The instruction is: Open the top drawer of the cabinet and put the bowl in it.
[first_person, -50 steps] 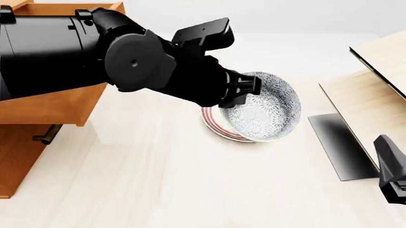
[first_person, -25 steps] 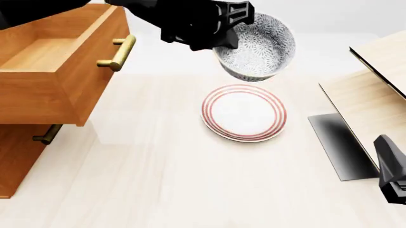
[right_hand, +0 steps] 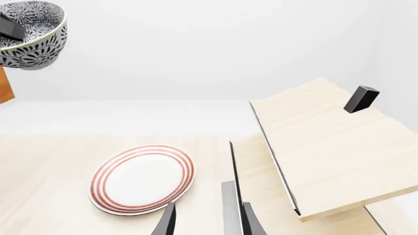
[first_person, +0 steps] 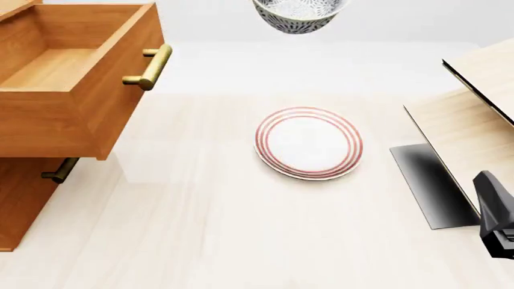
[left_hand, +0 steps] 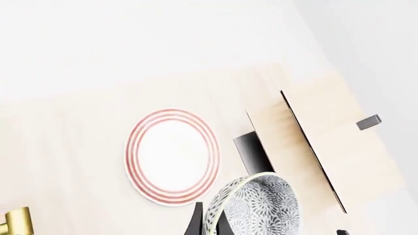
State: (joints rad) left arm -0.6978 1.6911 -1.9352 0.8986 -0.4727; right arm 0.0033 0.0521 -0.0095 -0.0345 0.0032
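Observation:
The speckled bowl [first_person: 299, 15] hangs high above the table, cut off by the front view's top edge, up and to the right of the open drawer. My left gripper [left_hand: 209, 223] is shut on its rim; the bowl [left_hand: 258, 208] fills the near part of the left wrist view, and the arm itself is out of the front view. The top drawer [first_person: 72, 90] of the cabinet [first_person: 20, 211] stands pulled out with nothing in it, brass handle [first_person: 148, 66] toward the table. My right gripper [right_hand: 209, 223] is open and holds nothing, low at the right edge [first_person: 496, 220]. The right wrist view also catches the bowl [right_hand: 29, 34].
A white red-ringed plate [first_person: 309, 143] lies bare mid-table. A pale light-wood structure [first_person: 470, 114] with a dark panel [first_person: 430, 183] stands at the right. Under the open drawer shows the second drawer's brass handle [first_person: 60, 170].
My left arm lifted the bowl off the plate, up and slightly left, and has left the front view. The plate is now bare. The right gripper has not moved.

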